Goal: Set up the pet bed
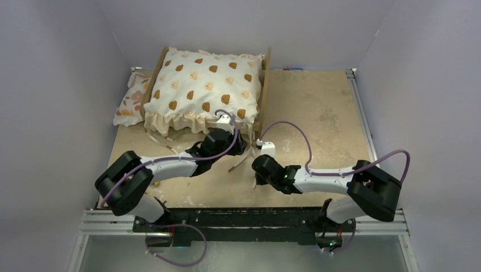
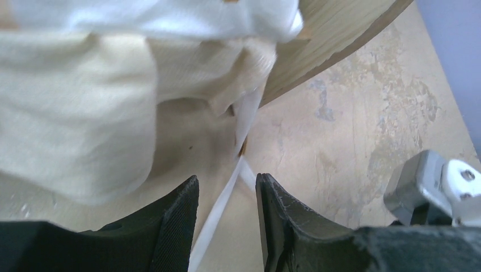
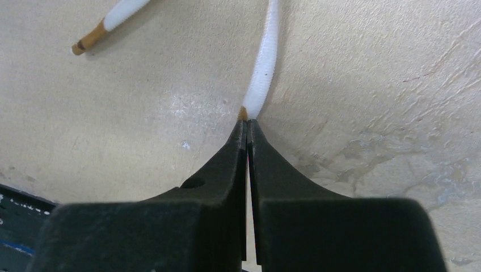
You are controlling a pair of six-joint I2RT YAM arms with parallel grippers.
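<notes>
The pet bed stands at the back left, and its light-wood rail shows beside the big cream bear-print cushion lying on it. A curved wooden edge of the bed appears in the left wrist view above the cushion's ruffle. My left gripper is open at the cushion's front edge, with a white tie ribbon running loose between its fingers. My right gripper is shut on the brown-tipped end of another white ribbon, low over the table.
A small floral pillow lies left of the bed against the wall. Another ribbon end rests on the tabletop. The right arm's wrist housing sits close to the left gripper. Walls enclose the table on three sides.
</notes>
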